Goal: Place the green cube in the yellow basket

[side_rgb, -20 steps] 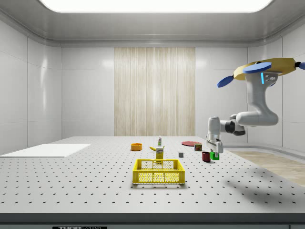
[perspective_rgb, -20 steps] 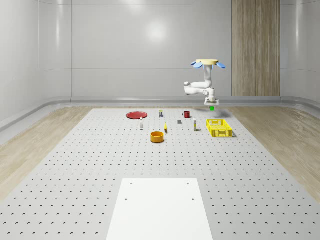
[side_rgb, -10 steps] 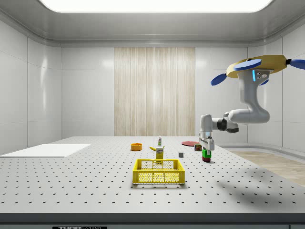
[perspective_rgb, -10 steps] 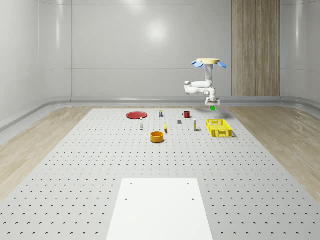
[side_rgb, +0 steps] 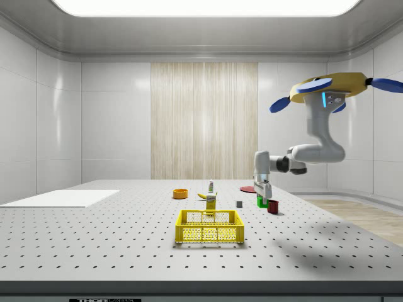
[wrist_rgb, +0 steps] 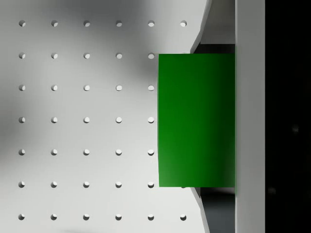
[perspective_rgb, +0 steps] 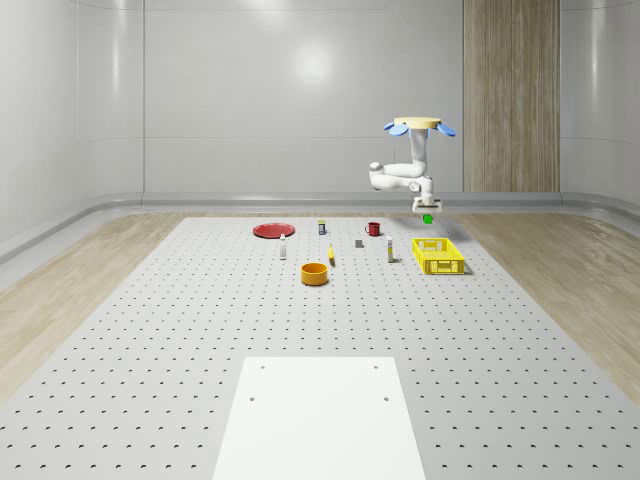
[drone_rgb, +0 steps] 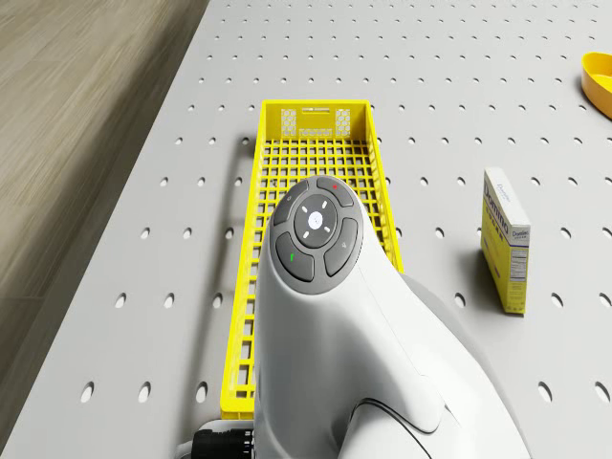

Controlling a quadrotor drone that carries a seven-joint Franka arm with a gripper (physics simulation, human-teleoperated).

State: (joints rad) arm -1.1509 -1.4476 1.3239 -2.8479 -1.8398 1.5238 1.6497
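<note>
You were in the carry step: the gripper (side_rgb: 261, 199) was closed on the green cube (side_rgb: 260, 201), which hung in the air off the tabletop (perspective_rgb: 200, 330), clamped between the fingers in the wrist view (wrist_rgb: 197, 120). The drone (side_rgb: 329, 87) hovered well above the tabletop, off toward the side view's right of the yellow basket (side_rgb: 210, 226), with the arm bent down and forward. In the side view the cube sat higher than the basket's rim and not yet over its opening; in the whole-scene view it hung just above the basket's (perspective_rgb: 438, 256) far end. The drone view showed the basket (drone_rgb: 277, 143) lying ahead under the arm.

My read is that your next move needed the cube brought squarely over the basket's open grid, then lowered inside the walls before you let the fingers part.
</note>
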